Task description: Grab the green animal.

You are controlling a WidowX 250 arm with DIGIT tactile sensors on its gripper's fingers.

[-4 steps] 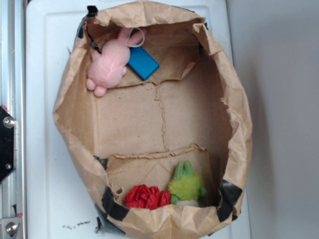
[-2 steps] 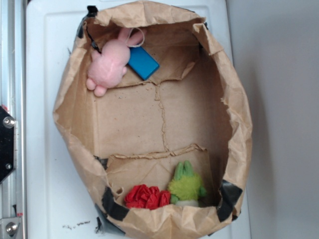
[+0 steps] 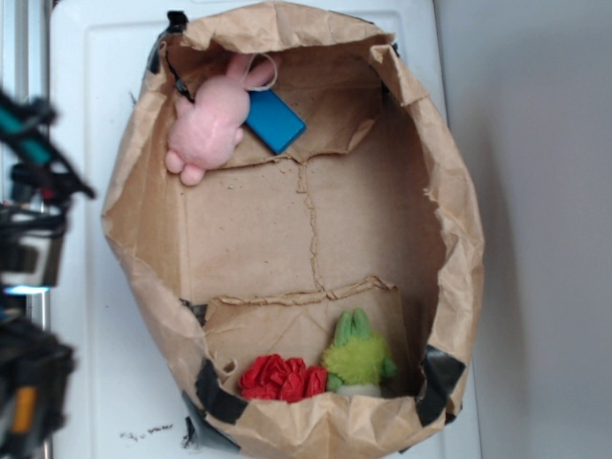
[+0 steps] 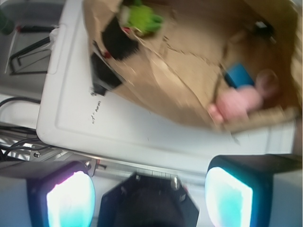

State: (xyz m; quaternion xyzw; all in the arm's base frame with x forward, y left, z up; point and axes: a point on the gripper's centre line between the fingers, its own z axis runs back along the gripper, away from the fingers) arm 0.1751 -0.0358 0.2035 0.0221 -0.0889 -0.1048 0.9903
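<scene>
The green animal (image 3: 359, 358) sits upright at the bottom of the open paper bag (image 3: 459, 220), in the near corner just beside the red fabric lump (image 3: 283, 378), so the bag walls leave access only from above. The gripper (image 4: 149, 196) is outside the bag over the white counter (image 4: 132, 132), fingers (image 4: 229, 194) spread and empty, well apart from the toy. The pink plush bunny (image 3: 206, 120) and blue block (image 3: 275, 120) lie at the far end, clear of the target.

White moulded tabletop (image 3: 96, 287), torn brown paper bag (image 3: 459, 220) lying open on it, dark specks (image 3: 143, 435) near one edge
</scene>
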